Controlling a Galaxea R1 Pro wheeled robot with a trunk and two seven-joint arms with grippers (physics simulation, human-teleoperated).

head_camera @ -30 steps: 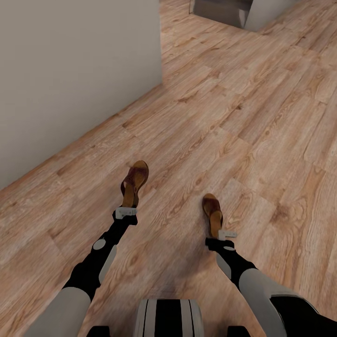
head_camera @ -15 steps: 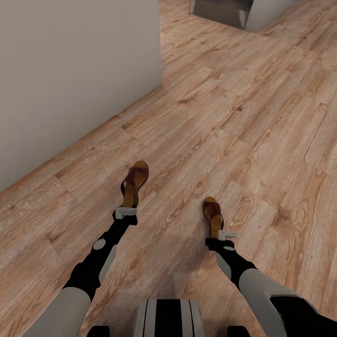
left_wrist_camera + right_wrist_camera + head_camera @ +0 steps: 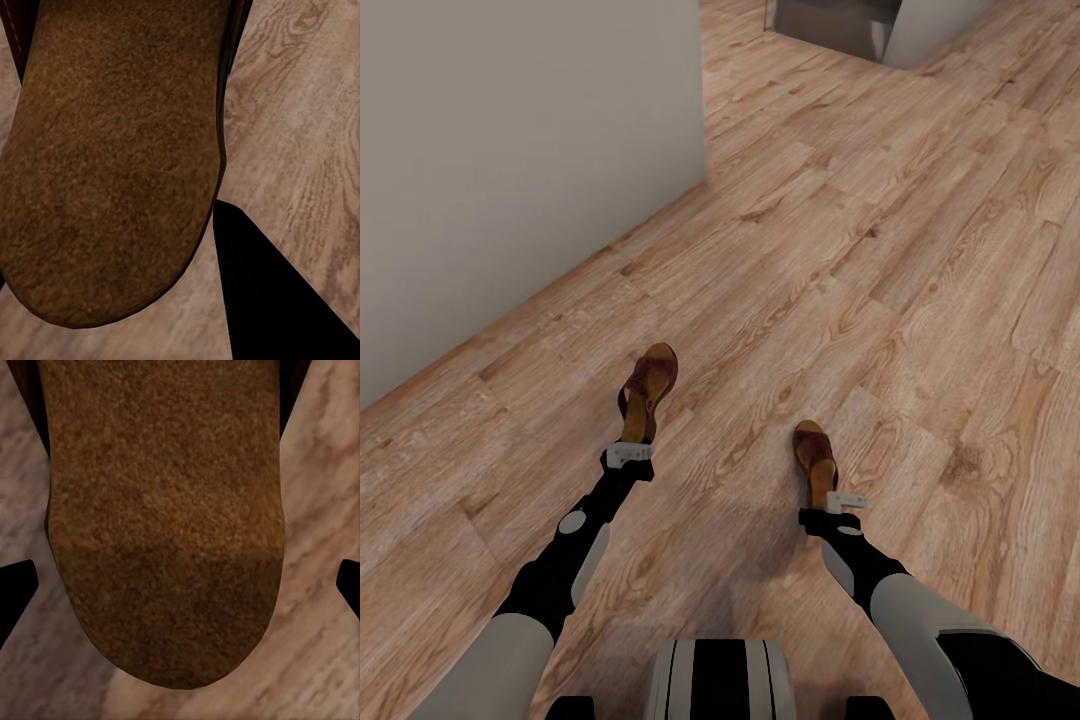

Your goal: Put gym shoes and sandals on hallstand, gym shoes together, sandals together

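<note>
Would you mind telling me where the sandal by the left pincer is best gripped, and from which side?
Probably at the heel end of the sandal, approached from the robot's side. It points lengthwise away from the left pincer, heel nearest, and the narrow sole edge there looks easier to pinch than the strapped front.

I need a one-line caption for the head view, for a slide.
Each pincer, left and right, is at the heel of one brown sandal, left and right, on the wood-plank corridor floor, beside a grey wall.
</note>
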